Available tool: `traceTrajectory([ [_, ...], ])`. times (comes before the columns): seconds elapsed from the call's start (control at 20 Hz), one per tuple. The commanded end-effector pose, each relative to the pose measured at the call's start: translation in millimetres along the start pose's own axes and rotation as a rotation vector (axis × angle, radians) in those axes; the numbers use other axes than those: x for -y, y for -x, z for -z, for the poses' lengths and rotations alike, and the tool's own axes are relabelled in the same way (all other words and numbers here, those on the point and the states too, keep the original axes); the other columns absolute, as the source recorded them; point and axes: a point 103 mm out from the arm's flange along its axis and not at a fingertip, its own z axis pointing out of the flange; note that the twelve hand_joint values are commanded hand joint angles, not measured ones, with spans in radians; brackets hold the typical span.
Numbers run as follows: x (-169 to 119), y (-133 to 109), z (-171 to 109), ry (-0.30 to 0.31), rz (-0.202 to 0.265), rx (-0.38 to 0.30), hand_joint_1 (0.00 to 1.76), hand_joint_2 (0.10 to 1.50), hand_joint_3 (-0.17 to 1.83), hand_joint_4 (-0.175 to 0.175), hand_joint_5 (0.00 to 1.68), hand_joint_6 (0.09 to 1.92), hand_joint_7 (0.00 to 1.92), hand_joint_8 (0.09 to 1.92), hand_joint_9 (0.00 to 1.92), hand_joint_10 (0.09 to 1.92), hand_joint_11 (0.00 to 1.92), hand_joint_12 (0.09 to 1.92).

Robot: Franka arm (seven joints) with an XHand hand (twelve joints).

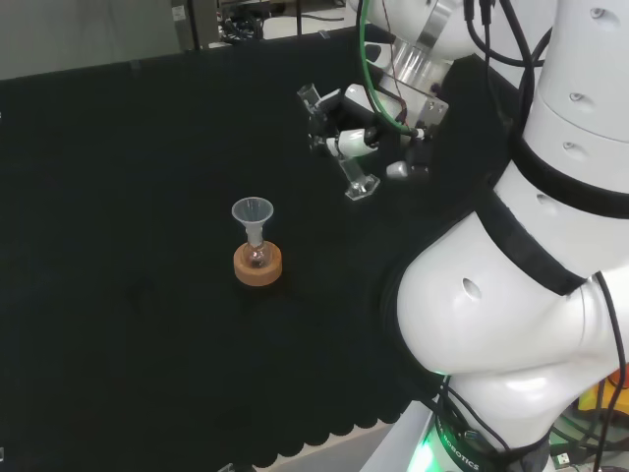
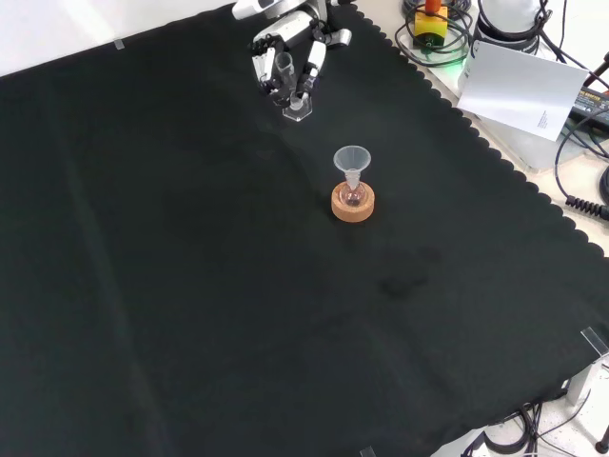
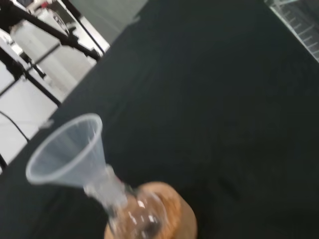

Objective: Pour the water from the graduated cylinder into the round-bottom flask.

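A small round-bottom flask [image 1: 257, 255] sits on a cork ring [image 1: 258, 265] near the middle of the cloth, with a clear plastic funnel [image 1: 253, 212] in its neck. The front view shows the same flask [image 2: 353, 194], ring [image 2: 352, 204] and funnel [image 2: 352, 160]; the wrist view shows the funnel [image 3: 70, 152] and flask [image 3: 134, 214] close up. The hand [image 1: 356, 140] is up and to the right of the flask in the head view, its fingers curled round a clear graduated cylinder [image 1: 339, 157] that is tilted, mouth up-left, foot down-right. In the front view the hand [image 2: 285, 43] holds the cylinder [image 2: 289, 81] beyond the flask.
The arm's big white links [image 1: 531, 246] stand at the head view's right. Past the cloth's scalloped edge in the front view lie a sheet of paper [image 2: 523, 90] and cables [image 2: 580, 162].
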Motion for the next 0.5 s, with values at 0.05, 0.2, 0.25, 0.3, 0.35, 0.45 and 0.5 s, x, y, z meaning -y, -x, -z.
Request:
traceTrajectory([
  [0.05,39,2,-11,-0.226,0.038,0.146,1.13,1.14,-0.06,-0.105,1.01,0.99,1.29,0.29,1.45,0.09,1.38,0.67],
  [0.2,41,-2,-16,-0.282,0.048,0.171,1.13,1.14,-0.06,-0.105,1.01,0.99,1.29,0.29,1.45,0.09,1.38,0.67],
  [0.25,42,-4,-16,-0.294,0.052,0.182,1.13,1.14,-0.06,-0.105,1.01,0.99,1.29,0.29,1.45,0.09,1.38,0.67],
  [0.3,43,-6,-16,-0.308,0.054,0.196,1.13,1.14,-0.06,-0.106,1.01,0.99,1.29,0.29,1.45,0.09,1.38,0.67],
  [0.35,44,-8,-16,-0.322,0.054,0.203,1.13,1.14,-0.06,-0.106,1.01,0.99,1.29,0.29,1.45,0.09,1.38,0.67],
  [0.45,44,-13,-17,-0.368,0.057,0.230,1.13,1.14,-0.06,-0.106,1.01,0.99,1.29,0.28,1.45,0.09,1.38,0.67],
  [0.5,44,-15,-18,-0.383,0.059,0.239,1.13,1.14,-0.06,-0.107,1.01,0.99,1.29,0.28,1.46,0.09,1.38,0.67],
])
